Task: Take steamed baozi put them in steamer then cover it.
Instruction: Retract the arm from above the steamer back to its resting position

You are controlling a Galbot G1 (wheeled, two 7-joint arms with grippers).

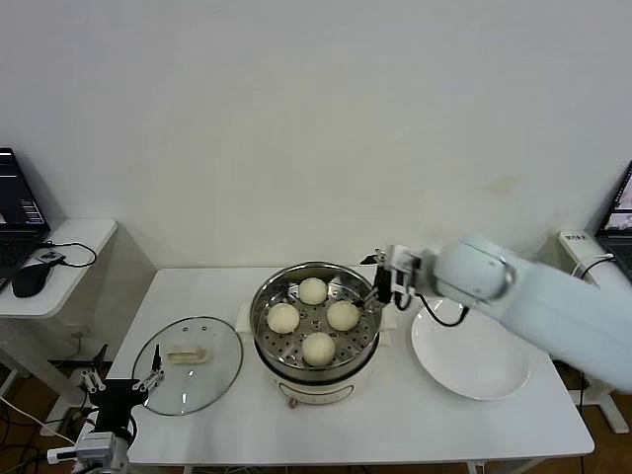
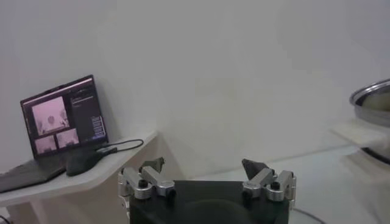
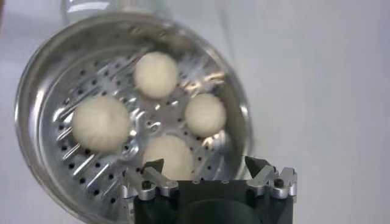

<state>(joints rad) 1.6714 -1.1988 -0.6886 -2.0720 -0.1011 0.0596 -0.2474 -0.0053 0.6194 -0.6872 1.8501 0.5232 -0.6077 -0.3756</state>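
Baozi (image 1: 313, 290): four small round cream-white smooth buns, all on the perforated tray inside the one shiny steel steamer (image 1: 265, 336) at table centre. One clear glass cover (image 1: 188, 363) with cream bar handle lies flat on the table, left of the steamer. One white plate (image 1: 472, 359) right. Right gripper (image 1: 377, 291) over steamer's right rim, fingers spread, holding nothing. Left gripper (image 1: 123, 379) at near-left table edge by the cover, spread, holding nothing.

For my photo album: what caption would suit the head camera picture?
Four steamed baozi in the steamer; open right gripper at its rim, cover on the table.
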